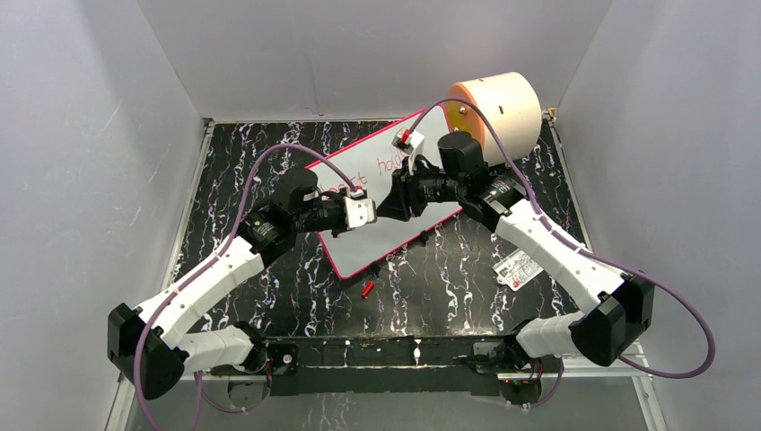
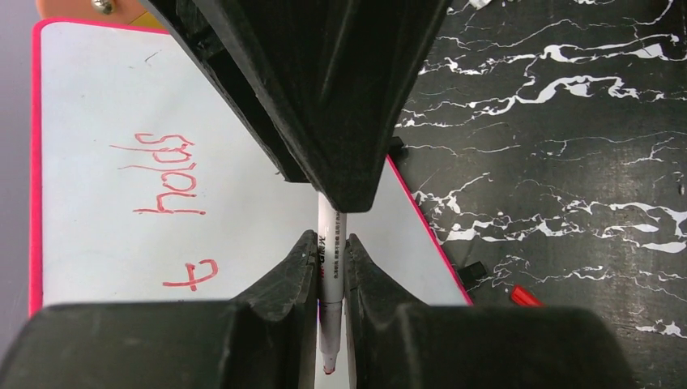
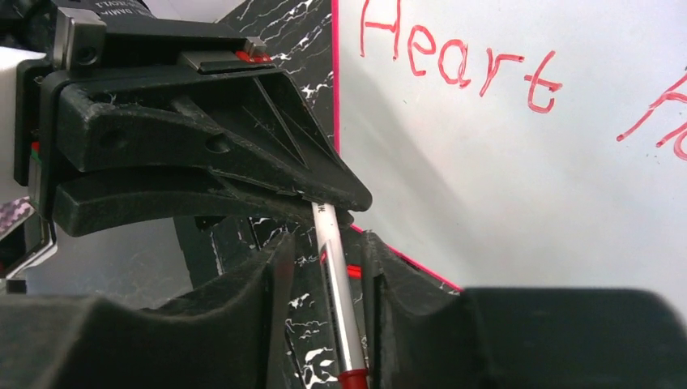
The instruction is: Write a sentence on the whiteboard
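Observation:
The whiteboard lies tilted on the black marbled table, with its pink-red rim. The sentence shows in red: "Heart" in the right wrist view, "holds" in the left wrist view. My left gripper is shut on a white marker, whose red tip points back toward the wrist. My right gripper faces it above the board. Its jaws are open around the marker's other end, with a gap on the left side. In the top view the left gripper and the right gripper meet tip to tip.
A cream cylinder with an orange face stands at the board's far corner. A red marker cap lies on the table near the board's front corner. A printed packet lies at the right. White walls enclose the table.

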